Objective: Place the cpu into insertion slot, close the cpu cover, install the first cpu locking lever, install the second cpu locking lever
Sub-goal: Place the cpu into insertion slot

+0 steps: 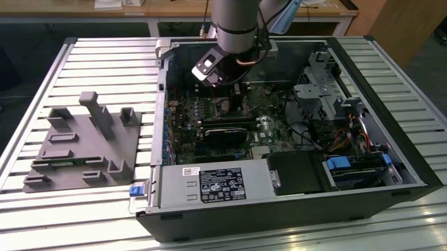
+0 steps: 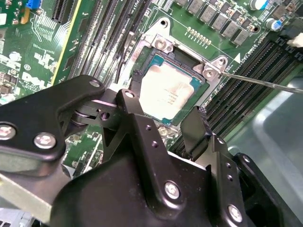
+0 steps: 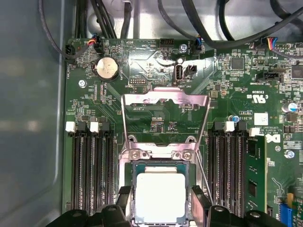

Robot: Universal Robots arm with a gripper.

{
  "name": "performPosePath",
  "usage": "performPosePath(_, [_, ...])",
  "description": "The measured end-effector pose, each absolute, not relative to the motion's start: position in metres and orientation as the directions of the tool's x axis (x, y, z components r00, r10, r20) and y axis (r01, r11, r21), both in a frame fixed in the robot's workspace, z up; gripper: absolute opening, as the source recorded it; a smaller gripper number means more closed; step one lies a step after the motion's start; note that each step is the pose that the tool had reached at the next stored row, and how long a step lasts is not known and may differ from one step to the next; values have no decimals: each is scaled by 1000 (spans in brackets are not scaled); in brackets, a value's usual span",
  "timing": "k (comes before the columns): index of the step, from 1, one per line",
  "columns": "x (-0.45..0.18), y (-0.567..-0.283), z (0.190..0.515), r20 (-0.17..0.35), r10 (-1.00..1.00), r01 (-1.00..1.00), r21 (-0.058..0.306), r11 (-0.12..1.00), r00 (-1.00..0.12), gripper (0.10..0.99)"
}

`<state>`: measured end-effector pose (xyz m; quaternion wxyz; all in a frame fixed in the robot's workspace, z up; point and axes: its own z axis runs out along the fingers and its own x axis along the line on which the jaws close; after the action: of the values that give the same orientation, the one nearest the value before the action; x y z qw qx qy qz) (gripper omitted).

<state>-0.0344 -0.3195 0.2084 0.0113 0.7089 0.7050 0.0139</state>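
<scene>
The cpu (image 3: 160,189), a pale silver square, lies in the insertion slot (image 3: 158,163) of the green motherboard (image 3: 156,125). My gripper (image 3: 161,204) straddles it, with black fingers (image 3: 124,201) clear of two opposite edges. The second wrist view shows the same: the cpu (image 2: 168,92) in the metal-rimmed insertion slot (image 2: 163,45), with the gripper (image 2: 165,100) open above it. The cpu cover (image 3: 164,98), a silver frame with a cut-out centre, stands folded back from the slot. A thin locking lever (image 2: 260,80) sticks out loose beside the socket. In the exterior view the arm (image 1: 234,31) reaches down into the open computer case (image 1: 293,209).
Long black memory slots (image 3: 90,175) flank the socket on both sides. A black card (image 1: 225,133), the power supply (image 1: 209,183) and a drive cage (image 1: 321,99) crowd the case. A grey fixture (image 1: 84,141) stands on the slatted table at the exterior view's left.
</scene>
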Motion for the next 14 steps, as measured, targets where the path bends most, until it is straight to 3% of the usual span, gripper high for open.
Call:
performPosePath(11, [-34, -319, 211, 4, 1000, 999, 36, -6, 5, 608])
performPosePath(14, [-34, -319, 211, 4, 1000, 999, 36, -6, 5, 529])
